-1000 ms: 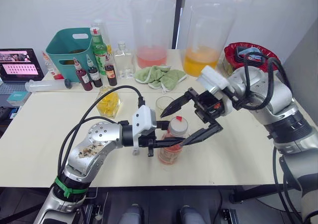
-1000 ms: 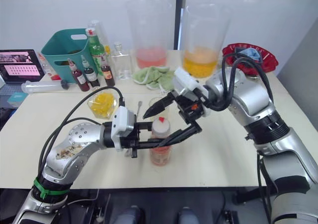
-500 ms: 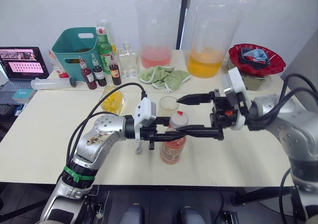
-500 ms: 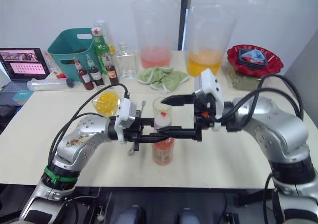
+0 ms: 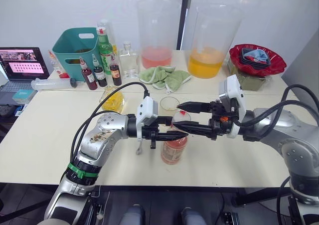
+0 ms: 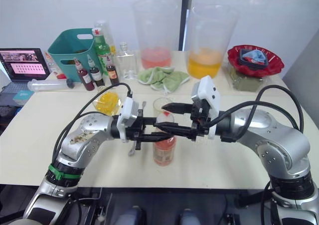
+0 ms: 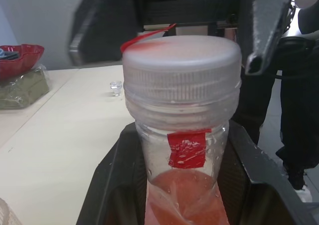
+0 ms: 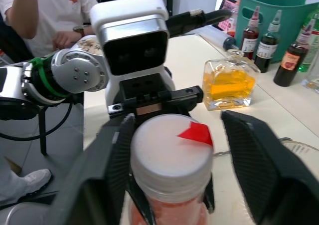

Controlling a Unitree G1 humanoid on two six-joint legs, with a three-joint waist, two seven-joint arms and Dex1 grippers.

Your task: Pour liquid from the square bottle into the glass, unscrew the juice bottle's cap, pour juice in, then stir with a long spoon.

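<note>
The juice bottle (image 5: 174, 147) stood upright on the table (image 5: 45, 135), between the two grippers, its pink-orange juice (image 7: 187, 197) showing below the neck and the white cap (image 8: 171, 150) with its red mark screwed on top. The left gripper (image 5: 172, 131) reached in from the bottle's left, its two black fingers closed against the bottle just under the cap, one on each side of the neck in the left wrist view. The right gripper (image 5: 183, 117) came in from the opposite side at cap height with its fingers partly open and closing; one finger lay near the cap on either side in the right wrist view, and whether either touched it could not be told. The glass (image 5: 169, 105) stood just behind the bottle, beyond the fingertips of both grippers. The square bottle (image 8: 229, 85), with yellow liquid (image 8: 228, 88) in it, sat near the left arm's far side, apart from the glass. Farther back stood small dark-red bottles (image 5: 89, 77), a teal bin (image 5: 75, 48), green cloths (image 5: 162, 77) and two large pitchers (image 5: 212, 38)
</note>
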